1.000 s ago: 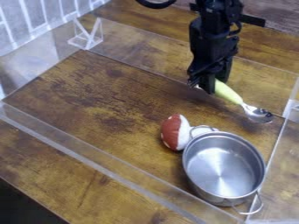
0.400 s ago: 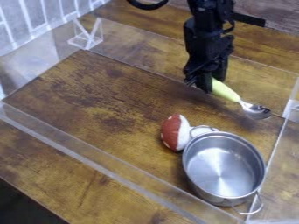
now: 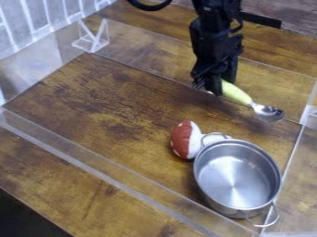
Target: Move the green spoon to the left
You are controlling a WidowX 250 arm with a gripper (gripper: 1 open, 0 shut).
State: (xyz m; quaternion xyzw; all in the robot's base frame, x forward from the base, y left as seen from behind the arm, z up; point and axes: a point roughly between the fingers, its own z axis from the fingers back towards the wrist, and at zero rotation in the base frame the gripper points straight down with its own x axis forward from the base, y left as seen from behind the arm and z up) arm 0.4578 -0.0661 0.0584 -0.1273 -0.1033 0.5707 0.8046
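Camera: end effector (image 3: 217, 85) (shut) grips green spoon (image 3: 239, 95).

Toward the upper right of the frame, the dark gripper (image 3: 217, 85) blurs into one black shape, its fingertips too small to tell apart; the handle end of the green spoon (image 3: 235, 93) is hidden there. The top edge cuts off the arm (image 3: 218, 11).

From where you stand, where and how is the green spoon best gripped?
Probably by its thick green handle, coming from above with a fingertip on each long side. The handle is rounded and slants across the table toward the pot side, while the silver bowl is small and shiny, likely slippery.
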